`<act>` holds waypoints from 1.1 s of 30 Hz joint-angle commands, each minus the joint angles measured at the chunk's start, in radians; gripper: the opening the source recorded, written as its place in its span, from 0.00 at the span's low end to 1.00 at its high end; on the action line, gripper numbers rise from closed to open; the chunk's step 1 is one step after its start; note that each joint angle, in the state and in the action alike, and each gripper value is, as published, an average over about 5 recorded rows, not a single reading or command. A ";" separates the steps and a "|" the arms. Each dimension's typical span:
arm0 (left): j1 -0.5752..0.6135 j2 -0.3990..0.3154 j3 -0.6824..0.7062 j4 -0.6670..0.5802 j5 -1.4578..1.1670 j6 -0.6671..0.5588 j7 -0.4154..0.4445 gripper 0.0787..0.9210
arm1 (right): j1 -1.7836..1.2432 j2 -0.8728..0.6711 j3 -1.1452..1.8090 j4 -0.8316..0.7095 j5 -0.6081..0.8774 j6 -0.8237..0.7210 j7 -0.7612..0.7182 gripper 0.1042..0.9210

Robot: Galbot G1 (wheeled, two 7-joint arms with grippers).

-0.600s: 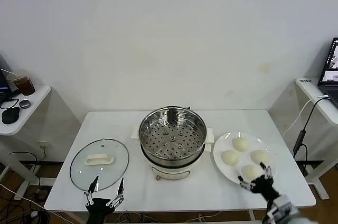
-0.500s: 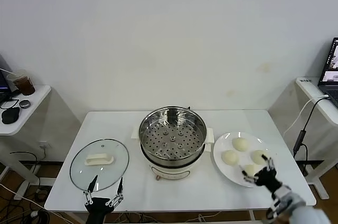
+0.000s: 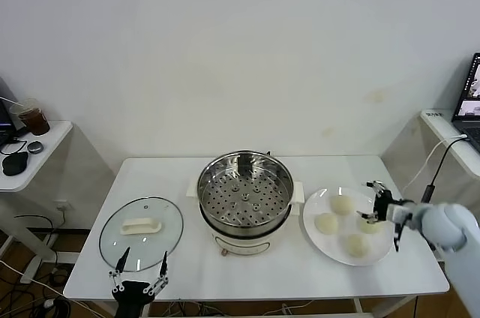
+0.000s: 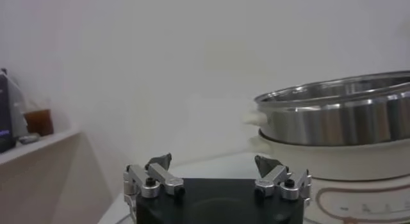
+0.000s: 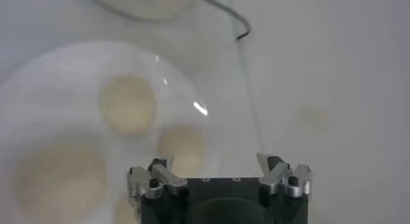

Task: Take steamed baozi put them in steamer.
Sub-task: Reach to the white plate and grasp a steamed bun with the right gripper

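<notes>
We see four steamed baozi [image 3: 344,215] lying on a white plate [image 3: 315,237] at the 3 o'clock side of the table [image 3: 150,175], none of them held. In the right wrist view the buns [image 5: 128,105] show blurred on the plate [image 5: 38,84], below the camera. The steamer [image 3: 244,198] stands at the table's centre, just beside the plate at its 9 o'clock, with its perforated tray bare. The right gripper [image 3: 381,205] hovers over the plate's 3 o'clock edge, by the bun lying there; its fingers [image 5: 157,177] are spread wide and grasp nothing. The left gripper [image 3: 139,271] waits at the table's 7 o'clock edge, released too, its fingers [image 4: 154,177] apart, just short of the glass lid [image 3: 141,233] that lies flat at the steamer's 9 o'clock.
</notes>
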 commanded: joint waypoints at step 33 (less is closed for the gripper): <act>-0.023 -0.004 -0.067 0.023 0.054 -0.019 -0.003 0.88 | 0.614 0.244 -0.663 -0.602 -0.054 0.031 -0.243 0.87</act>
